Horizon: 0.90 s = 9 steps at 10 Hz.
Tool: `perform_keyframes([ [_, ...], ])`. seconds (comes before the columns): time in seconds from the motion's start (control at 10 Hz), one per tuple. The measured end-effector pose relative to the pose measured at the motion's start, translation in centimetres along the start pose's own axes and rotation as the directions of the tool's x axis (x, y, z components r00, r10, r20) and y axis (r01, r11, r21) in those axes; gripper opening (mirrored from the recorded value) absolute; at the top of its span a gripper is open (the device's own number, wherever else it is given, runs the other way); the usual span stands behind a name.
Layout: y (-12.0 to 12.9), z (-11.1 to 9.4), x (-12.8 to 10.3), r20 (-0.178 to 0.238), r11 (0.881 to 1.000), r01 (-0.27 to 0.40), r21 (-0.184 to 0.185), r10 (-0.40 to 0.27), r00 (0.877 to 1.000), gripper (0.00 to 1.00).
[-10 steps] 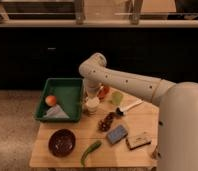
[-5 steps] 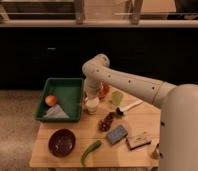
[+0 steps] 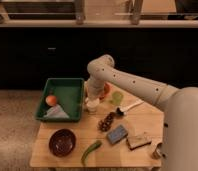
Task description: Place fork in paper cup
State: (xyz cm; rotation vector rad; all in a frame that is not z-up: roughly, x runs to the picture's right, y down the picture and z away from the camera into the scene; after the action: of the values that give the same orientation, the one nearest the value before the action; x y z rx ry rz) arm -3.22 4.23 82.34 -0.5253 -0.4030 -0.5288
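The paper cup [image 3: 93, 105] stands upright on the wooden surface [image 3: 142, 120], just beside the right wall of the green bin [image 3: 67, 95]. The fork cannot be made out. The gripper [image 3: 92, 98] hangs directly over the cup's mouth; whether its fingers are spread or closed cannot be told. A light green cup [image 3: 117, 97] sits near, and a white-handled utensil [image 3: 129, 107] lies beyond it.

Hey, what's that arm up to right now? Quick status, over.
Gripper low over the paper cup, beside the green bin. Fork not visible, hidden if held. Light green cup and white-handled utensil close by on the right.
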Motion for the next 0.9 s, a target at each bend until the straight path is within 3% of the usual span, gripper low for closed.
perform_keyframes([
  [0.4, 0.17, 0.59, -0.02, 0.045, 1.0, 0.003, -0.002, -0.003, 0.999, 0.03],
  [0.9, 0.28, 0.68, 0.3, 0.068, 1.0, -0.006, -0.007, 0.007, 0.998, 0.52],
])
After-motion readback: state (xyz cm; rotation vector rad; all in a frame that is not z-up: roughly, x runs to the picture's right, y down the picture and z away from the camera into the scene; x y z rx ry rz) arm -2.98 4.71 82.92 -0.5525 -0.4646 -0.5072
